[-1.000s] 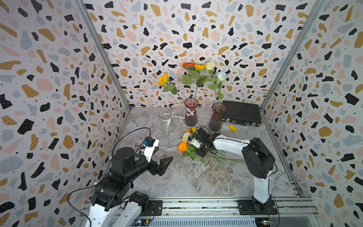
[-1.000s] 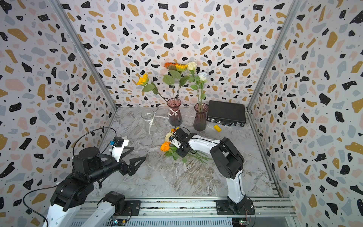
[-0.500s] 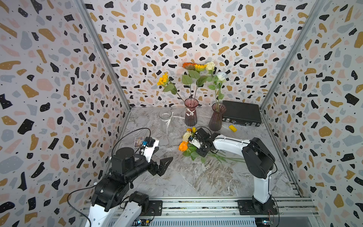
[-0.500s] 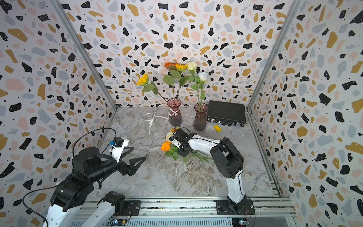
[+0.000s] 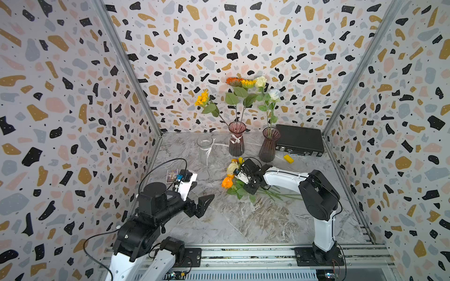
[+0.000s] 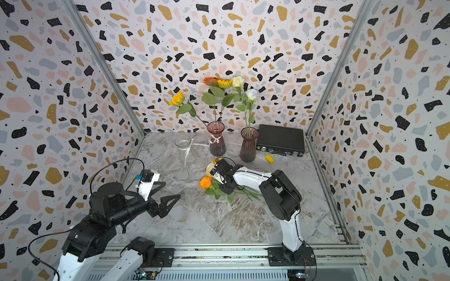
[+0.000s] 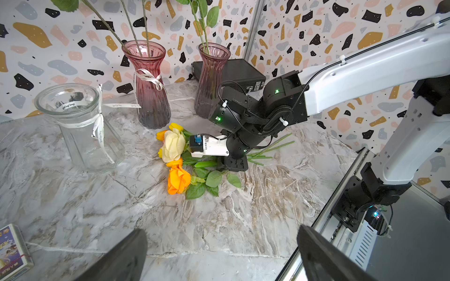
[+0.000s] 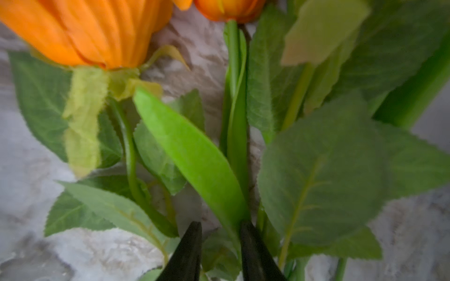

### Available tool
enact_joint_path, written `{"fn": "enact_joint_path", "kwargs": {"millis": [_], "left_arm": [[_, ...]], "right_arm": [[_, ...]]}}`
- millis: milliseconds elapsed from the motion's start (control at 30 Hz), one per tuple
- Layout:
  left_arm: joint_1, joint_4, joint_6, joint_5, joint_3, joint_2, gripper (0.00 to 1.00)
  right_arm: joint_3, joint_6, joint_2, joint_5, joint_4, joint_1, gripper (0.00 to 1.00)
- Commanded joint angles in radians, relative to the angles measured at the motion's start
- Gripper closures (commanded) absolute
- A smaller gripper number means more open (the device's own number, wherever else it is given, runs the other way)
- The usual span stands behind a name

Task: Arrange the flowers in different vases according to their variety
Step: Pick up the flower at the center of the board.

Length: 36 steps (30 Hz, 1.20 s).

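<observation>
1. A grey marble-patterned tabletop (image 5: 243, 219) is boxed in on three sides by speckled terrazzo walls (image 5: 73, 121). A metal rail (image 5: 243, 253) runs along the front edge and carries both arm bases.
2. Three waisted vases stand in a row near the back wall. A clear glass vase tied with white string (image 5: 205, 149) is nearest the left wall.
3. In the middle, a pink ribbed glass vase with a white ribbon bow (image 5: 236, 143) holds yellow and orange sunflowers (image 5: 202, 98).
4. A purple ribbed glass vase (image 5: 269, 146) holds an upright cream rose (image 5: 260, 81) and a white rose (image 5: 274, 94).
5. A flat black case (image 5: 300, 141) lies in the back right corner, just beside the purple vase. A small yellow block (image 5: 288, 158) lies in front of it.
6. Loose flowers lie flat just in front of the vases: an orange rose (image 7: 179, 178), a pale yellow rose (image 7: 173, 146) and small yellow and orange tulips (image 7: 175, 126). Their long green stems (image 7: 270, 148) trail towards the right wall.
7. The right gripper (image 5: 251, 189) points down into this pile's leaves. Its black fingertips (image 8: 246, 233) stand a narrow gap apart, and a bright green tulip leaf (image 8: 194, 158) touches one. I cannot tell whether they pinch a stem.
8. The left gripper (image 5: 203, 192) hovers near the left wall, well apart from the flowers, with its fingers spread wide.
9. A small printed card box (image 5: 171, 175) lies by the left wall.
10. Bare marble spans the front half of the tabletop between the arms.
</observation>
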Motion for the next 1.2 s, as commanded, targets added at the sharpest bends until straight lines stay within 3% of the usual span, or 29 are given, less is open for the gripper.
{"fn": "enact_joint_path", "kwargs": {"millis": [0,100,267,400,967,1167], "left_arm": [[-0.006,0.010,0.011,-0.008,0.019,-0.006,0.00],[-0.006,0.010,0.011,-0.008,0.014,-0.006,0.00],[-0.006,0.013,0.009,-0.006,0.011,-0.003,0.00],[-0.005,0.010,0.011,-0.007,0.012,-0.006,0.00],[-0.006,-0.007,0.026,-0.020,0.019,-0.026,0.01],[-0.005,-0.050,0.073,-0.094,0.056,-0.045,0.01]], "right_arm": [[0.017,0.005,0.020,0.016,-0.012,0.002,0.68],[0.016,0.007,0.031,0.026,0.000,0.002,0.73],[0.009,0.019,0.048,0.065,0.027,0.002,0.93],[-0.026,0.038,0.018,0.088,0.065,0.002,0.99],[-0.055,0.109,-0.361,0.023,0.020,0.004,1.00],[-0.048,0.124,-0.432,0.024,-0.010,0.004,1.00]]}}
